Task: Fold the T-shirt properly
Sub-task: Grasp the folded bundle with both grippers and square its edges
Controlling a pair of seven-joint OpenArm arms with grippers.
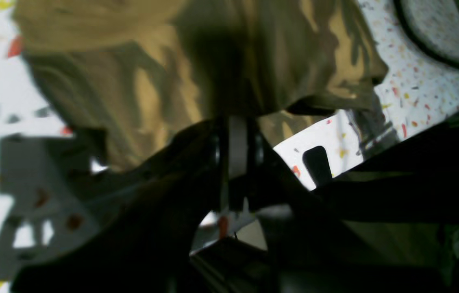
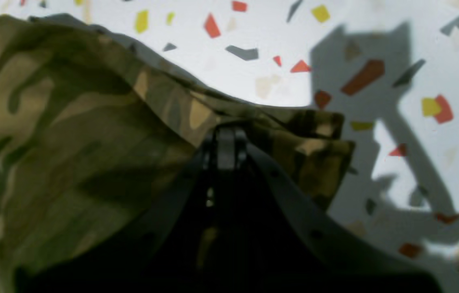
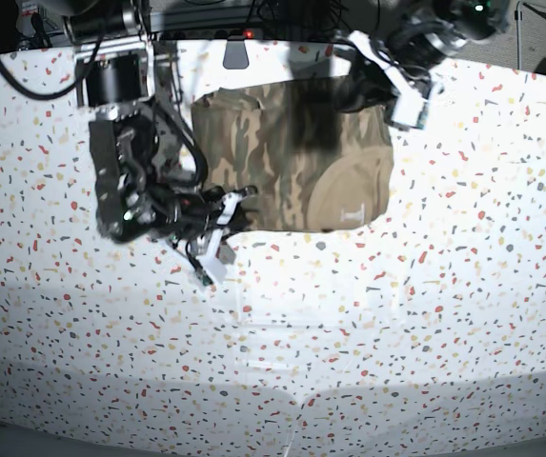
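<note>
Gripping the T-shirt (image 3: 292, 157) at two edges, folded on the speckled surface (image 3: 349, 324).
Left tool (image 1: 237, 122) clamped on shirt's far corner; right tool (image 2: 226, 140) clamped on its near-left hem.

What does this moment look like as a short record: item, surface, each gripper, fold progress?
item: camouflage T-shirt, partly folded, tan collar side showing
surface: white speckled table
left gripper: shut on the T-shirt's edge, far side of the table
right gripper: shut on a T-shirt corner, near its front left edge in the base view
fold progress: not finished; cloth bunched and lifted at both grips
</note>
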